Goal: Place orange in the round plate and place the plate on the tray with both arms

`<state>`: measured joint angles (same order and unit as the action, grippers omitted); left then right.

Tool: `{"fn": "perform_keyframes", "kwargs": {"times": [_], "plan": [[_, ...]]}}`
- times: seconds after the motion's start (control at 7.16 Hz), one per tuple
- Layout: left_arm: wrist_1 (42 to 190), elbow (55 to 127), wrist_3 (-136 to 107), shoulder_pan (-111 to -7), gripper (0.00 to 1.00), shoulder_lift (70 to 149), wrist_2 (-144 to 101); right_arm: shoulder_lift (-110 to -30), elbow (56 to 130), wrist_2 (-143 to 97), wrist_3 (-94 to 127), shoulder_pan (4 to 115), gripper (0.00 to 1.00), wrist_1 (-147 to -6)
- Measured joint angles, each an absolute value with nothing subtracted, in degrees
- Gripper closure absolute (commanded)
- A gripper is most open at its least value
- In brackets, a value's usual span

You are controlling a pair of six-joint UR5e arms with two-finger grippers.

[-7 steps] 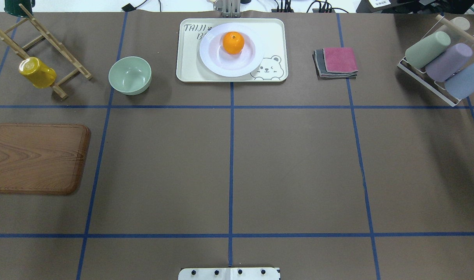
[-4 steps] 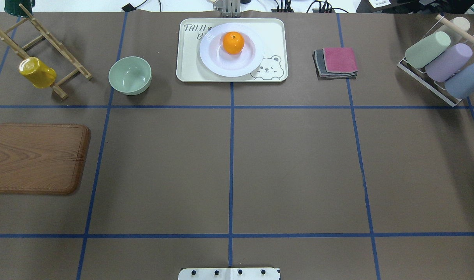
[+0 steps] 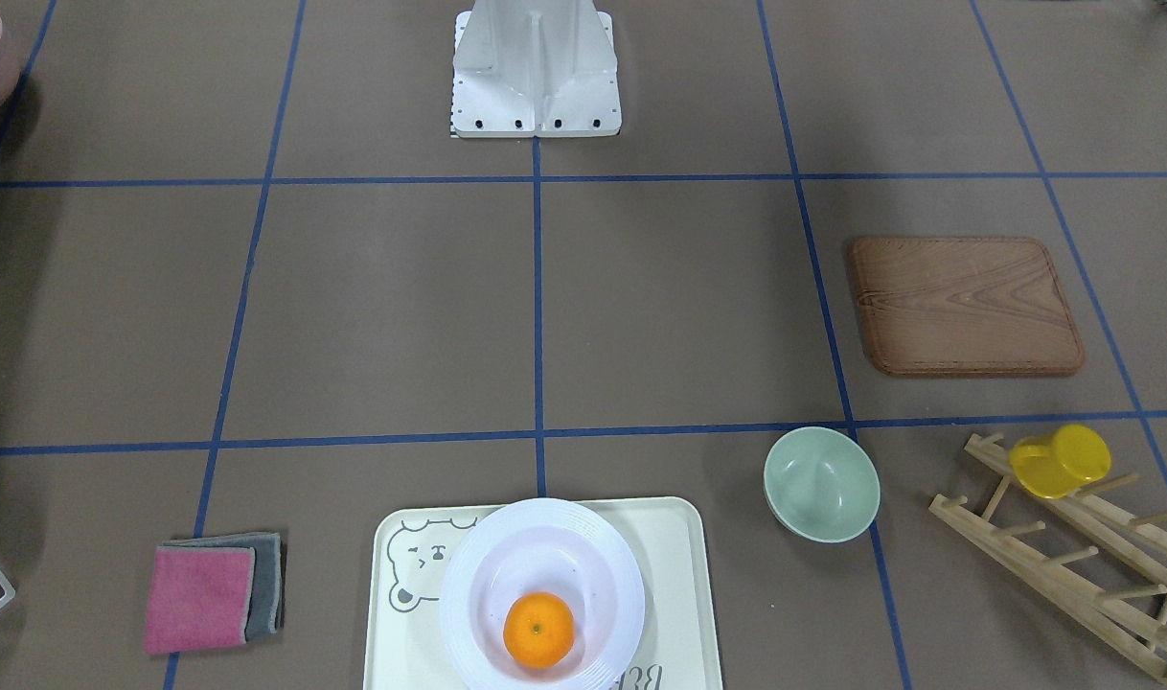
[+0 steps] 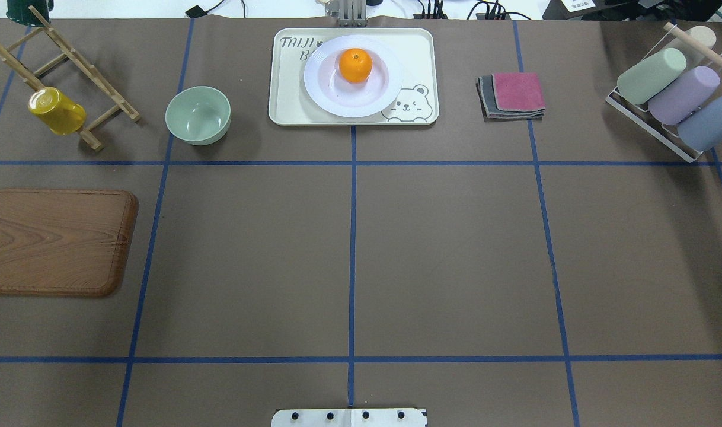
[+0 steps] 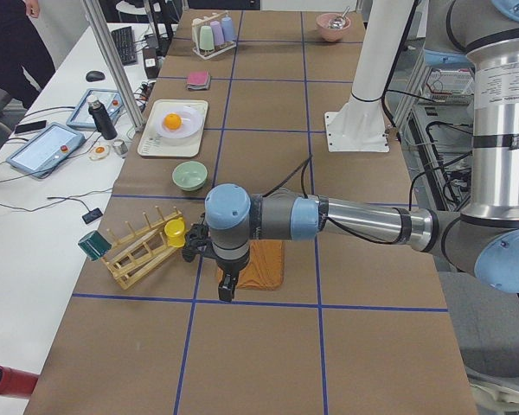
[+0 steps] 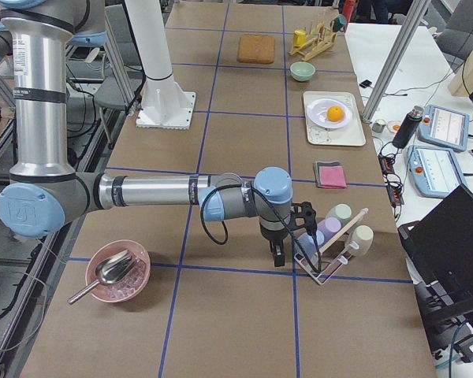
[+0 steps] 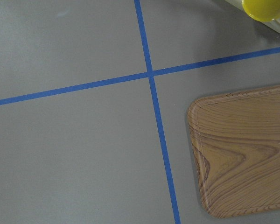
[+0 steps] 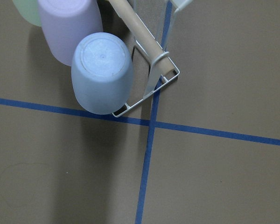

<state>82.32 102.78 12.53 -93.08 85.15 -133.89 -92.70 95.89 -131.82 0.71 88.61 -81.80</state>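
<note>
The orange (image 4: 355, 65) (image 3: 538, 629) lies in the sunken centre of the white round plate (image 4: 328, 98) (image 3: 469, 585). The plate rests on the cream tray (image 4: 287, 104) (image 3: 681, 575) at the table's far edge from the robot. Neither arm reaches into the overhead or front views. My left gripper (image 5: 227, 290) shows only in the exterior left view, hanging over the table beside the wooden board, far from the tray. Only the exterior right view holds my right gripper (image 6: 277, 256), which hangs near the cup rack. I cannot tell whether either is open or shut.
A pale green bowl (image 4: 197, 114) stands left of the tray and folded cloths (image 4: 512, 95) lie to its right. A wooden rack with a yellow cup (image 4: 56, 110), a wooden board (image 4: 56, 242) and a wire rack of pastel cups (image 4: 669, 95) sit at the sides.
</note>
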Motion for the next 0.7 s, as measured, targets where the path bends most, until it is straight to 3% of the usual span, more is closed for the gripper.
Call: {"fn": "perform_keyframes", "kwargs": {"times": [0.7], "plan": [[82.3,102.9,12.6,-93.1,0.01,84.8,-133.6,-92.7,95.3,-131.8,0.8,88.5,0.00,-81.6]]}}
